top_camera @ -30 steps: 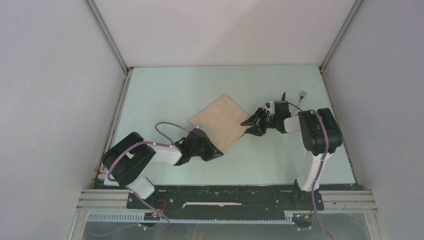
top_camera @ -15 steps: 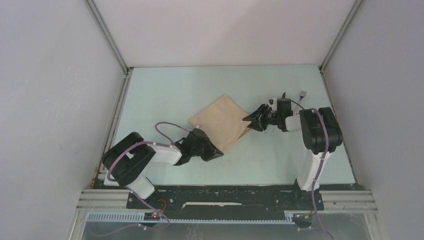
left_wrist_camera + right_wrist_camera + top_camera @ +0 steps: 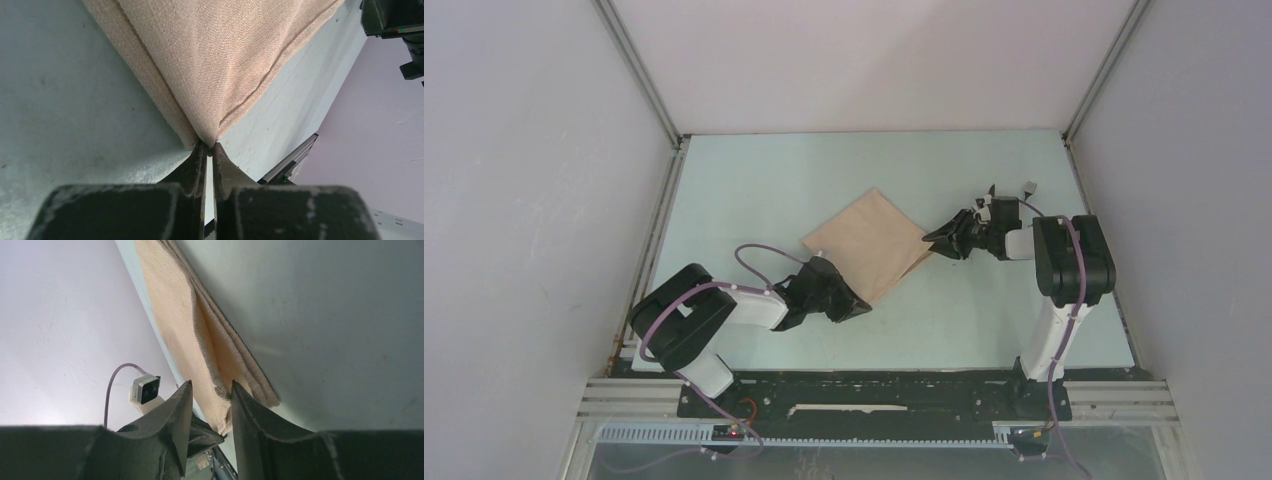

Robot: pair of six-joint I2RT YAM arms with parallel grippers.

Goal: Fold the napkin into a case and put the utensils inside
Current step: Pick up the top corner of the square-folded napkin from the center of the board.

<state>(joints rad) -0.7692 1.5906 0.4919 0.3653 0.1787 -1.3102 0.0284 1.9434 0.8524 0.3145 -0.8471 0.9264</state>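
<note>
From above, the folded napkin [image 3: 869, 243] lies as a diamond in the middle of the bench [image 3: 764, 180]. In the left wrist view, the left hand [image 3: 210, 146] is clamped on its near corner. In the right wrist view, the right hand [image 3: 211, 388] has its fingers apart, straddling the layered right corner.

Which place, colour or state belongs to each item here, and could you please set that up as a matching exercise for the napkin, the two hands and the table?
Column one:
1. napkin
2. left hand
3. right hand
4. table

Column two:
A. pale green, underneath everything else
B. open, straddling the napkin's right corner
C. beige, folded in layers, lying as a diamond
D. shut on the napkin's near corner

Pairs: 1-C; 2-D; 3-B; 4-A
</note>
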